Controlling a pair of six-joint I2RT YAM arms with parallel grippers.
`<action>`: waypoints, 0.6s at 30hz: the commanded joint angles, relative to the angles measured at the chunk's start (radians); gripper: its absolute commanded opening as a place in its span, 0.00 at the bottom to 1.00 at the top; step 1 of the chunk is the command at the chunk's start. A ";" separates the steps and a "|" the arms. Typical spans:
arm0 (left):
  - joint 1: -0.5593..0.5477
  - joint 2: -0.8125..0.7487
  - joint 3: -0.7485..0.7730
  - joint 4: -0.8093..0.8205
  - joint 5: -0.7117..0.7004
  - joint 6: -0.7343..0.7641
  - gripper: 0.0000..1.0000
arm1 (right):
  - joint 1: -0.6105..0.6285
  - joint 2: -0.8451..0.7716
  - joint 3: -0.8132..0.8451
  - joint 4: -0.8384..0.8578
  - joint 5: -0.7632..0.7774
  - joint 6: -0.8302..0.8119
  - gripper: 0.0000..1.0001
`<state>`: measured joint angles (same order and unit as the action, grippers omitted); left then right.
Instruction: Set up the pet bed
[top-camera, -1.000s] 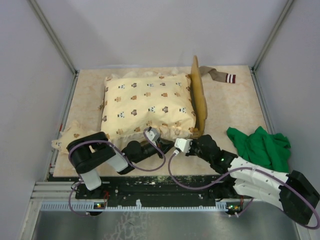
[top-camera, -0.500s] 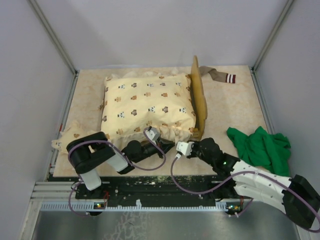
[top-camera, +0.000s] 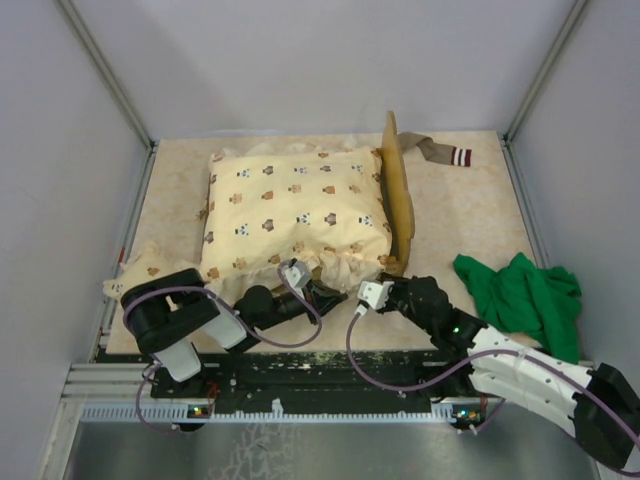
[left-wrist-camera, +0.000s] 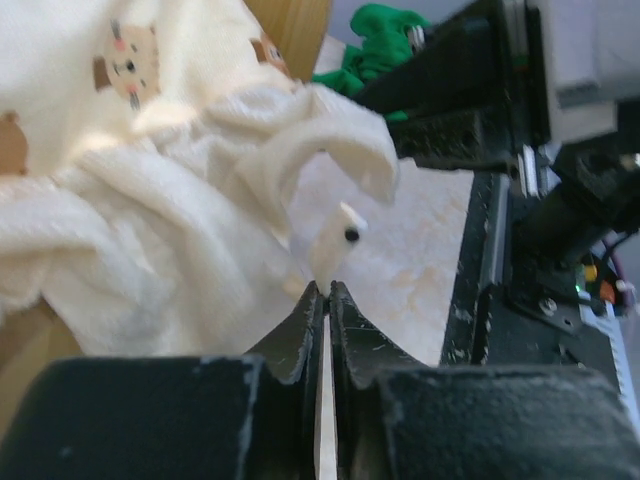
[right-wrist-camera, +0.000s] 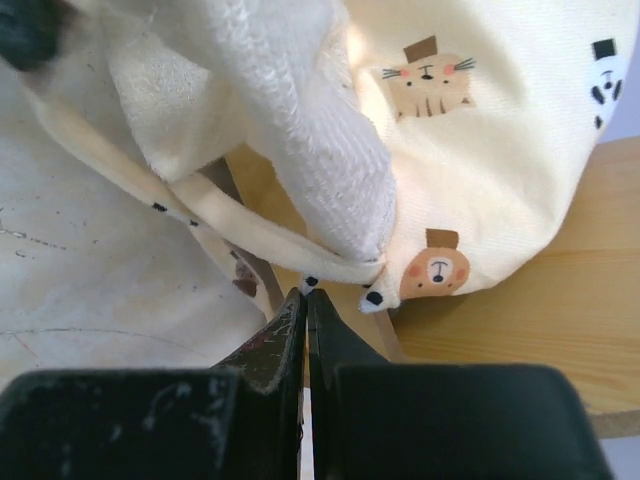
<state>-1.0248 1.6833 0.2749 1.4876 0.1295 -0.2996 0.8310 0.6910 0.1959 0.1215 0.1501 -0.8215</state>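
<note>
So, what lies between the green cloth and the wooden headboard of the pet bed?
Only bare tabletop. The top external view shows the green cloth lying apart from the headboard of the pet bed, with nothing between them.

No readable text, labels, brands or numbers in any view. Quilt (top-camera: 290, 205) carries only printed animal faces, no lettering. Its white tie (left-wrist-camera: 340, 235) in the left wrist view shows one black dot, no characters.
</note>
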 joint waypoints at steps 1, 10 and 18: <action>0.002 0.016 -0.075 0.174 0.124 -0.024 0.12 | -0.038 0.026 0.007 0.081 -0.107 -0.039 0.00; 0.003 -0.275 -0.094 -0.247 0.121 -0.023 0.50 | -0.058 0.047 0.015 0.077 -0.217 -0.018 0.00; 0.008 -0.465 0.114 -0.741 -0.066 0.034 0.57 | -0.069 0.030 -0.002 0.111 -0.269 0.013 0.00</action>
<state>-1.0248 1.2270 0.3313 0.9703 0.1520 -0.3038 0.7692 0.7311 0.1879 0.1593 -0.0525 -0.8356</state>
